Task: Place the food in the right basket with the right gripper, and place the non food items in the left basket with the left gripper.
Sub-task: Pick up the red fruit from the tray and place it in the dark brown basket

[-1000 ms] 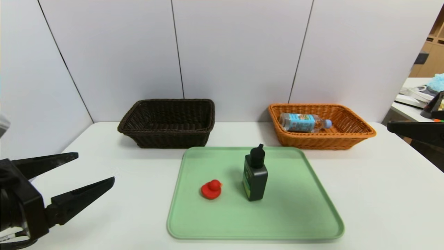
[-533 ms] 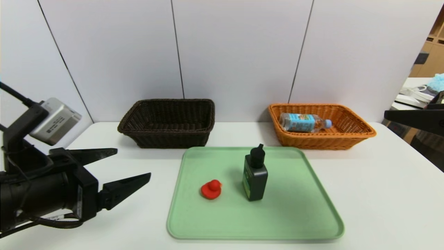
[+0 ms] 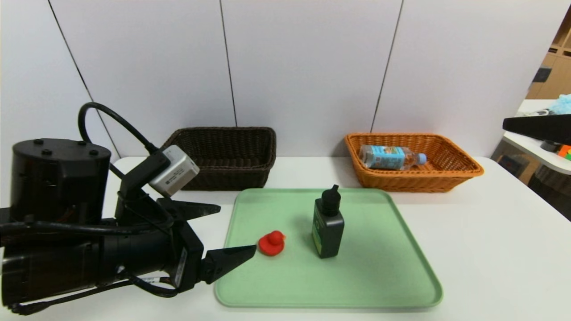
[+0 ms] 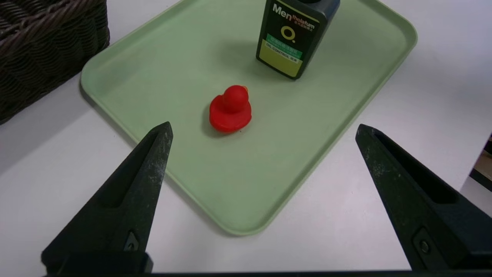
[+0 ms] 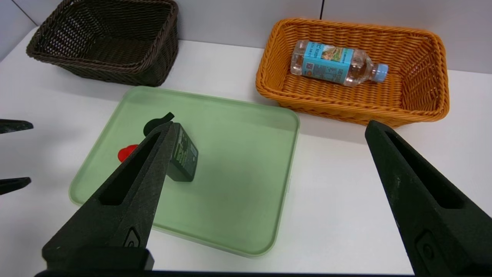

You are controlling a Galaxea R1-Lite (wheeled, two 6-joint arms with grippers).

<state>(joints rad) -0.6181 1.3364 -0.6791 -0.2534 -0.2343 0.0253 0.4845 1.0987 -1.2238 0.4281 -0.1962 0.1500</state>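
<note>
A red rubber duck (image 3: 271, 243) and an upright dark green bottle (image 3: 328, 227) stand on the green tray (image 3: 379, 267). My left gripper (image 3: 236, 228) hangs open at the tray's left edge, just left of the duck, holding nothing. In the left wrist view the duck (image 4: 230, 109) lies ahead of the wide-open gripper (image 4: 264, 127), with the bottle (image 4: 294, 36) beyond it. A clear water bottle (image 3: 390, 157) lies in the orange right basket (image 3: 446, 171). The dark brown left basket (image 3: 218, 156) holds nothing. My right gripper (image 5: 270, 124) is open and high off the table's right side.
Both baskets stand at the back against the white wall panels, behind the tray. White table (image 3: 490, 249) surrounds the tray. A side desk with clutter (image 3: 542, 154) lies beyond the right edge.
My left arm has swung in from the left edge towards the tray, staying open, and its tips now reach the tray's left rim. The right gripper has lifted slightly at the right edge.
</note>
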